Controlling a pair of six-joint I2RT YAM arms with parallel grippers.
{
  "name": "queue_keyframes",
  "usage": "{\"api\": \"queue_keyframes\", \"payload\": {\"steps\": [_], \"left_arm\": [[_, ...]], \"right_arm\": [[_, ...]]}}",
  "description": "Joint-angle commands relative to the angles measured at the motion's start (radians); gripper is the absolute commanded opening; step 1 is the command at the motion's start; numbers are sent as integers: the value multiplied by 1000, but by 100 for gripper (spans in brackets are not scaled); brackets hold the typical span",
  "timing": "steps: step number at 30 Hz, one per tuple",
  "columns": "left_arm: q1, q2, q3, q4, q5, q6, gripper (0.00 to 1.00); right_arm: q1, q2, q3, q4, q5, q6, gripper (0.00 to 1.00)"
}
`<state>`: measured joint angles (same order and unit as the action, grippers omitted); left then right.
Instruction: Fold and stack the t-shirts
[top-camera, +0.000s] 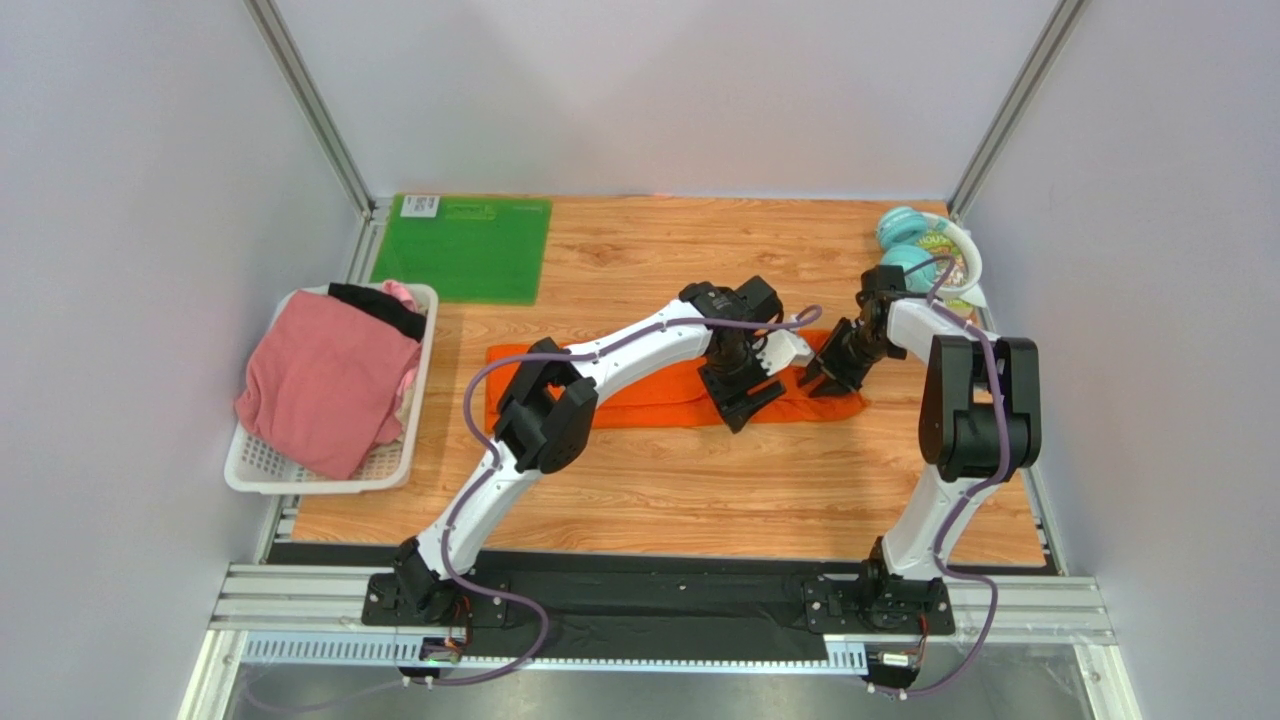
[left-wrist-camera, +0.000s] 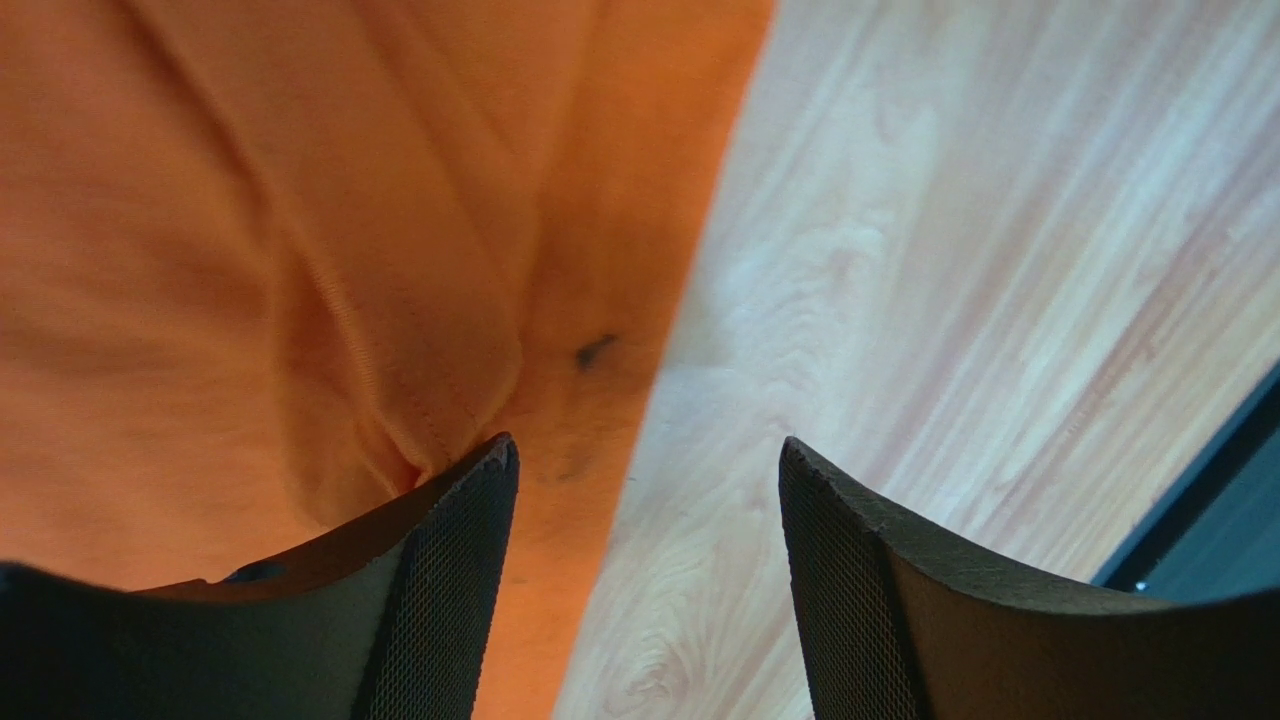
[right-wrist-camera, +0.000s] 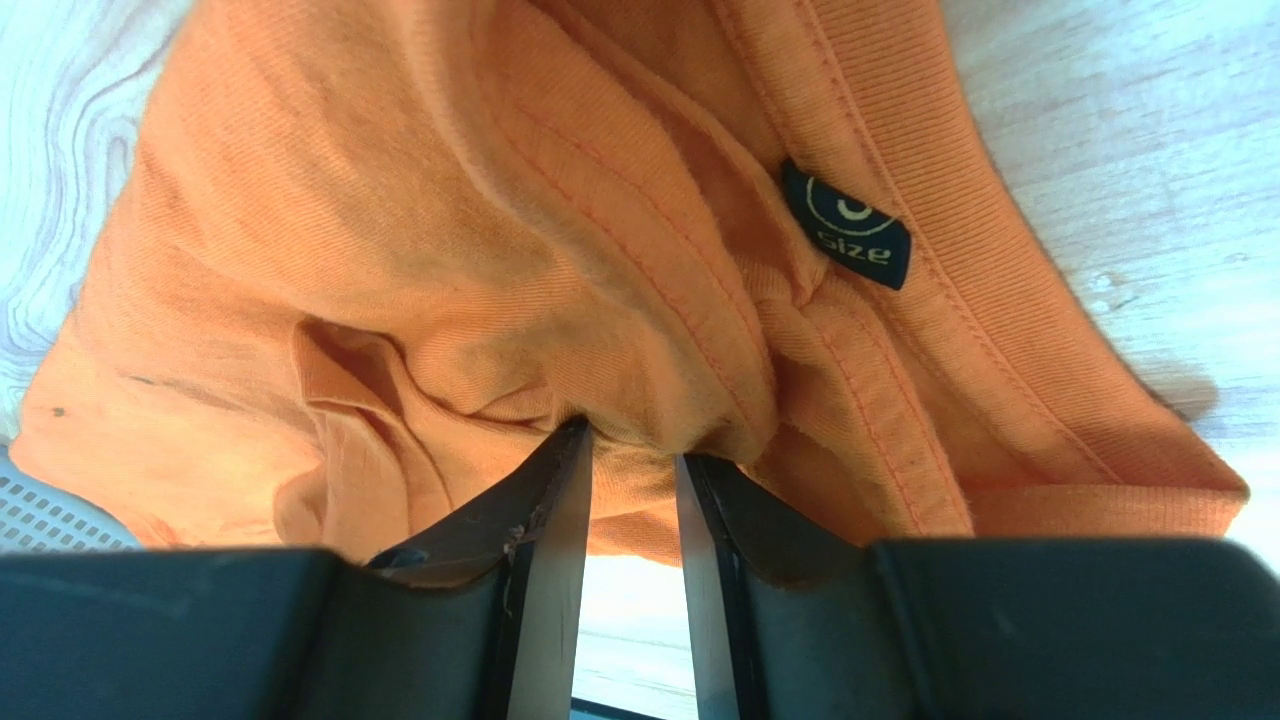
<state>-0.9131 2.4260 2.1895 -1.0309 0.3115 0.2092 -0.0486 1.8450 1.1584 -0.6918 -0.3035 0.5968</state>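
Mid-fold on the orange t-shirt (top-camera: 639, 405), a long strip on the counter (top-camera: 676, 495) beneath both grippers. The right gripper (right-wrist-camera: 628, 438) is closing on bunched cloth just below the collar label (right-wrist-camera: 846, 225). The left gripper (left-wrist-camera: 646, 465) stands apart, astride the shirt's edge — next it should probably close there, then both lift together.

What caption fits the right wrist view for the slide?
Right tool closing on a bunched fold of the orange t-shirt beside its collar, black size label showing, wooden table beneath.
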Motion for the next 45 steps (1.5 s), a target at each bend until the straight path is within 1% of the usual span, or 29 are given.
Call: {"api": "queue_keyframes", "payload": {"steps": [1,3,7,10,17,20,24,25,29,36,43,45], "left_arm": [[57,-16,84,37,-29,-51,71],[82,-51,69,45,-29,-51,71],[97,-103,18,63,-26,-50,72],[102,-102,-10,84,-22,-56,72],[108,-70,1,83,-11,-65,71],[106,-84,-19,72,34,-76,71],[100,-131,-89,75,63,-73,70],[99,-140,-126,81,64,-71,71],[82,-157,-188,104,60,-65,70],[69,-163,-160,107,49,-71,70],[69,-139,-87,95,20,-67,70],[68,-151,-73,75,70,-79,70]], "right_arm": [[3,5,-16,34,-14,6,32],[3,8,-17,34,-16,4,32],[3,14,-17,34,-17,5,31],[3,13,-23,40,-20,8,31],[3,11,-28,41,-23,3,31],[3,17,-25,41,-23,1,31],[3,23,-22,41,-28,4,30],[3,25,-22,43,-28,1,30],[3,25,-23,43,-34,3,30],[3,20,-29,41,-32,-3,29],[3,25,-32,43,-36,-8,29],[3,26,-32,40,-36,-9,29]]}}
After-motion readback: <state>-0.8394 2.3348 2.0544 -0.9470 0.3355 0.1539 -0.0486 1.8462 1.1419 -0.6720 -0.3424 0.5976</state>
